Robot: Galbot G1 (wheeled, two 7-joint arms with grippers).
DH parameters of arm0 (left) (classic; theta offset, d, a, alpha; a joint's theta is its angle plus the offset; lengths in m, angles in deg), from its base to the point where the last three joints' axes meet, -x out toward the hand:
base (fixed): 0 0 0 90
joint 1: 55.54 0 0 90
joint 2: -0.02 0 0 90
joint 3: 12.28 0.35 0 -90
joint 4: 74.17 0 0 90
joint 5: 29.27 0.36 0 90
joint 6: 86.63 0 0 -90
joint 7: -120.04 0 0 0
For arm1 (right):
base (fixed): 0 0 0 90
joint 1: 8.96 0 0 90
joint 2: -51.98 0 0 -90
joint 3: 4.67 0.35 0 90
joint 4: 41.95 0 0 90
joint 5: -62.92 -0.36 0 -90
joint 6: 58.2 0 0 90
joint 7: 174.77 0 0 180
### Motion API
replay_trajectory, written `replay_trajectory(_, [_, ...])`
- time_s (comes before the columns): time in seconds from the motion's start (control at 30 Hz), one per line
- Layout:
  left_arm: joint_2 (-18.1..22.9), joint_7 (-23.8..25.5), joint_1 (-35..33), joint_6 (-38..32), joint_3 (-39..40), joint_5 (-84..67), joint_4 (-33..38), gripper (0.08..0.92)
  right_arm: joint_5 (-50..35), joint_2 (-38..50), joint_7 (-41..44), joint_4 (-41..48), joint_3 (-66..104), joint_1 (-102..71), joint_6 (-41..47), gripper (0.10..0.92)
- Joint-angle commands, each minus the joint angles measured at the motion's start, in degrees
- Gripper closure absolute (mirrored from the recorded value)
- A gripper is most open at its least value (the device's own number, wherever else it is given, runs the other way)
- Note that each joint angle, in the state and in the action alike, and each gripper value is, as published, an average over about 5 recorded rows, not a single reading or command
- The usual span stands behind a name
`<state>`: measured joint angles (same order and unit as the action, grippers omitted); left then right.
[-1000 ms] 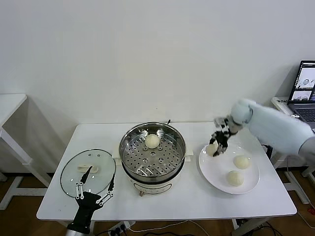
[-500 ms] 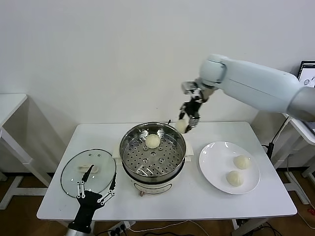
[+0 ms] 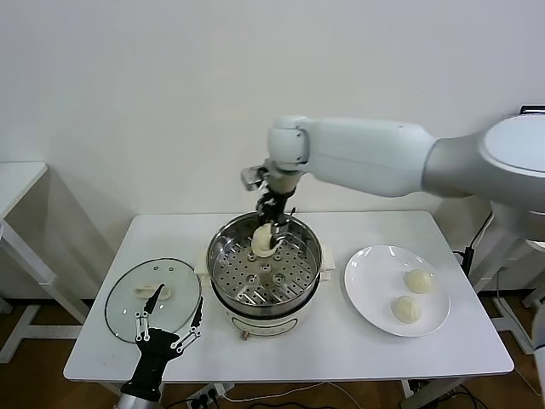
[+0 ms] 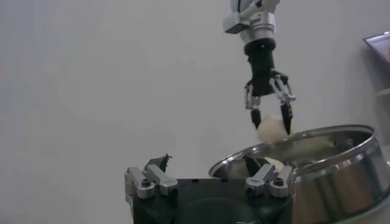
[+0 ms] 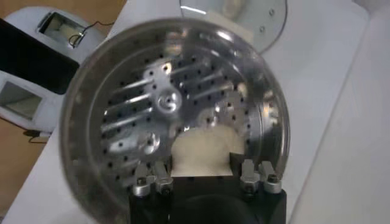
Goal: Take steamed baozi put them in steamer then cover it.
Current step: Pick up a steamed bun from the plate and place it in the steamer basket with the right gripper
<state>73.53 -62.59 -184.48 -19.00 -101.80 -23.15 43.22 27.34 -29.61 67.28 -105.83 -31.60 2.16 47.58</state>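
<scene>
White plate (image 3: 366, 294) beside steamer (image 3: 265, 271)

Steamer (image 3: 265, 271) mid-table, open, shiny; cream baozi (image 3: 264, 239) over its far tray. Two baozi (image 3: 418, 280) on right. Glass cover (image 3: 153, 298) flat, left.

I find no text, label, brand, number or sign that I can read anywhere before me. My steamer (image 3: 265, 271) shows only bare metal and a plain white base, and the cover (image 3: 152, 299) beside it carries no marking that I can make out.
</scene>
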Motion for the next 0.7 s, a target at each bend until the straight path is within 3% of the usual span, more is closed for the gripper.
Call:
replay_trajectory(0.03, [0.0, 0.0, 0.1, 0.0, 0.0, 0.0, -0.2, 0.177, -1.7, -5.6, -3.9, 0.1, -1.7, -1.3, 2.1, 0.389])
replay_trajectory(0.57, [0.0, -0.2, 0.0, -0.2, -0.3, 0.0, -0.3, 0.177, -1.1, -7.1, -6.0, 1.1, -1.9, -4.8, 2.6, 0.384])
replay_trajectory(0.7, [0.0, -0.2, 0.0, -0.1, -0.3, 0.1, -0.3, 0.177, -0.8, -7.2, -6.7, 1.2, -2.0, -5.3, 2.7, 0.331])
